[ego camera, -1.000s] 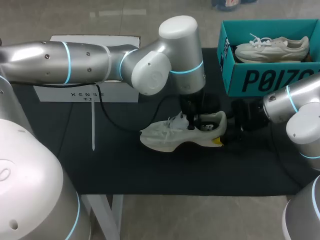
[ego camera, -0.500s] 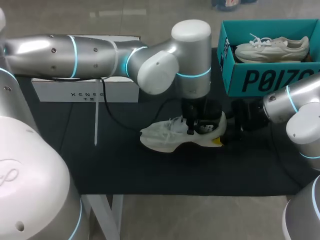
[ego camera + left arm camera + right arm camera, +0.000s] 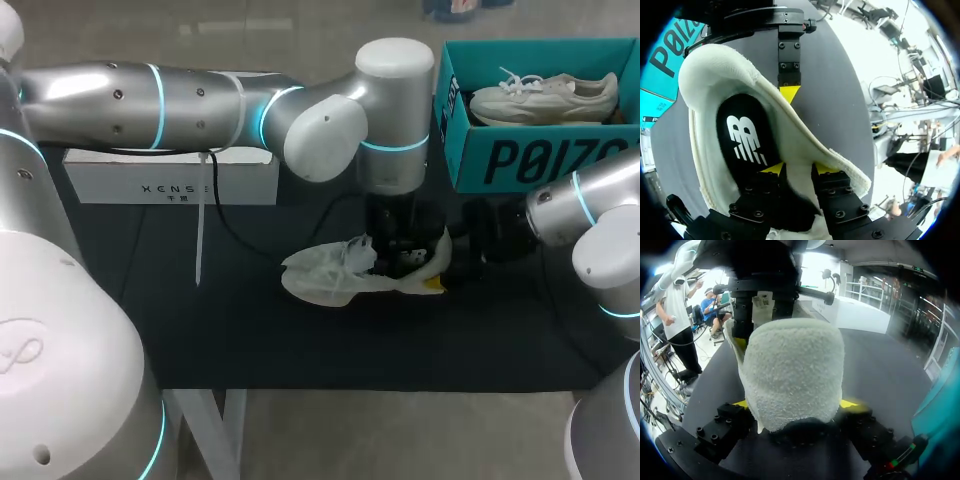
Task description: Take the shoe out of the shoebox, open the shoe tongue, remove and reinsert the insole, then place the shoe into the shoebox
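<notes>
A white shoe [image 3: 320, 275] lies on the black table mat [image 3: 250, 330], toe to the left. My left gripper [image 3: 395, 258] reaches down into its opening. In the left wrist view the left gripper [image 3: 797, 170] is open by a small gap, its tips resting by the black insole [image 3: 740, 140] and the white lining [image 3: 790, 120]. My right gripper [image 3: 440, 275] is shut on the heel of the shoe [image 3: 795, 370], with one yellow tip on each side. One fingertip [image 3: 789, 92] of the right gripper presses the heel from outside.
A teal shoebox [image 3: 540, 160] stands at the back right with a second pale shoe [image 3: 545, 98] inside. A white box [image 3: 170, 182] sits at the back left. A thin white strip [image 3: 200, 225] hangs from my left arm.
My left arm has shifted right from the tongue toward the heel opening, and its fingers have parted. The shoe's front has crumpled and sunk. The right arm has not moved.
</notes>
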Motion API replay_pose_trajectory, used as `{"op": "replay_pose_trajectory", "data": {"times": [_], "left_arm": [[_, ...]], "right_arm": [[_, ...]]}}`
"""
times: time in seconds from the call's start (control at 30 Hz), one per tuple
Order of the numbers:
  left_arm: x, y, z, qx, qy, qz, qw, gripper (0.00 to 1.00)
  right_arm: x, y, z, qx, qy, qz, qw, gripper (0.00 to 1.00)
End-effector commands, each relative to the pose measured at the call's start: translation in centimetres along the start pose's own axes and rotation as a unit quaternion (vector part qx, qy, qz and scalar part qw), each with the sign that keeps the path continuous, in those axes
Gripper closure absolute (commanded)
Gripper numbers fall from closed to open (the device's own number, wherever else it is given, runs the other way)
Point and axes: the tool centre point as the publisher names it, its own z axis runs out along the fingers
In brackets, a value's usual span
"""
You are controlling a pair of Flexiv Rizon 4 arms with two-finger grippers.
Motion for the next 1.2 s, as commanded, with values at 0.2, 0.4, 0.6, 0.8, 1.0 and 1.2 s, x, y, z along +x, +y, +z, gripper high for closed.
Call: {"op": "replay_pose_trajectory", "data": {"times": [0.2, 0.4, 0.6, 0.8, 1.0, 1.2], "left_arm": [[-0.3, -0.5, 1.8, -0.025, -0.022, -0.010, 0.999, 0.62], [-0.8, -0.3, 2.3, -0.021, -0.060, -0.030, 0.998, 0.62], [-1.1, 0.2, 1.6, -0.007, -0.064, -0.046, 0.997, 0.64], [-1.7, 0.2, 0.9, -0.012, -0.071, -0.043, 0.996, 0.64], [-1.5, -0.2, 2.3, -0.038, -0.078, -0.040, 0.995, 0.58], [-1.5, -0.2, 3.5, -0.044, -0.074, -0.054, 0.995, 0.41]], "right_arm": [[-0.4, -0.2, 0.4, 0.002, -0.001, 0.002, 1.000, 1.00], [-0.4, -0.2, 0.4, 0.002, -0.001, 0.002, 1.000, 1.00], [-0.4, -0.2, 0.4, 0.002, -0.001, 0.002, 1.000, 1.00], [-0.4, -0.2, 0.4, 0.002, -0.001, 0.002, 1.000, 1.00], [-0.4, -0.2, 0.4, 0.002, -0.001, 0.002, 1.000, 1.00], [-0.4, -0.2, 0.4, 0.002, -0.001, 0.002, 1.000, 1.00]]}}
